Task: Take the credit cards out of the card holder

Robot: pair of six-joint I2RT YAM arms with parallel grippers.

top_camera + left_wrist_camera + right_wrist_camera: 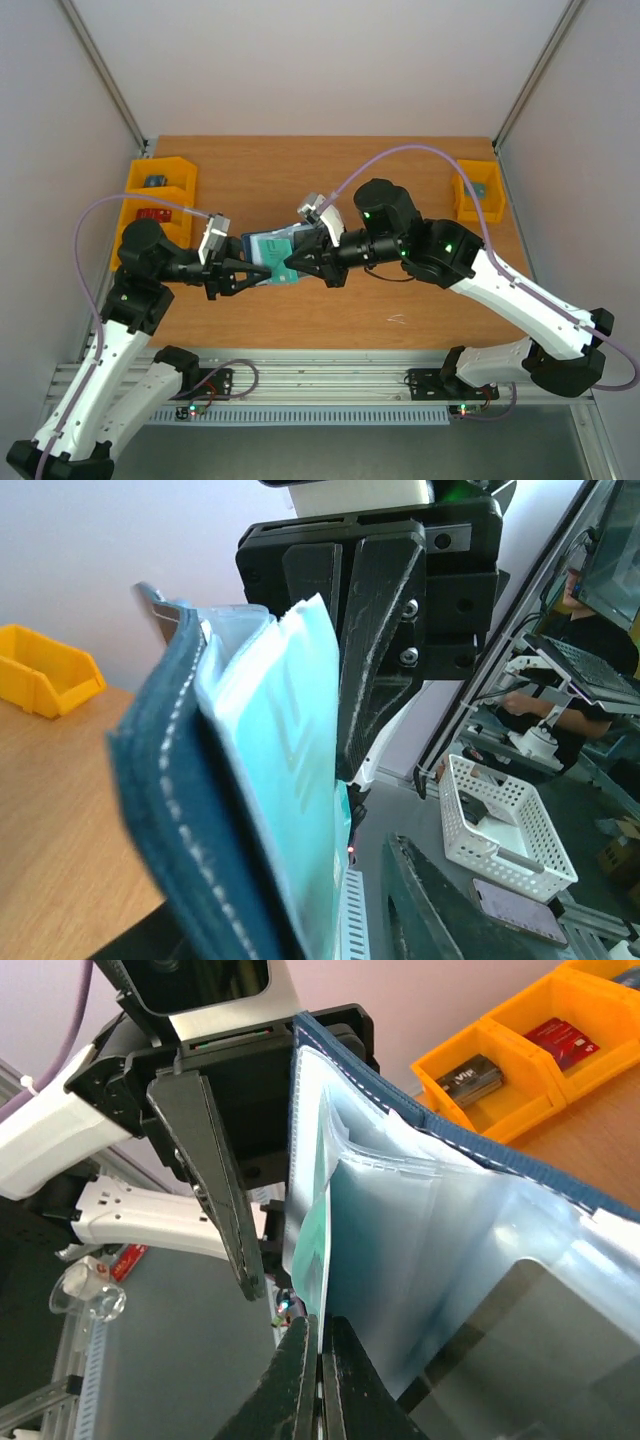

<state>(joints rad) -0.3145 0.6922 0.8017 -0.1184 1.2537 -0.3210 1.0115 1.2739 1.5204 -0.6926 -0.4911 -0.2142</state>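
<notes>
Left gripper (238, 277) part open, one finger standing clear of the dark navy-blue fabric folding card holder (264, 245), which sits upright and spread open between both grippers, mid-table. Right gripper (293, 263) pinched shut on thin pale teal card (312, 1250) edge by clear sleeve. No card out yet, pulling looks just begun

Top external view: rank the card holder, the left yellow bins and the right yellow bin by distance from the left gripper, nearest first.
1. card holder, mid-table, right at the left gripper.
2. left yellow bins, far-left corner.
3. right yellow bin, far-right edge.
</notes>
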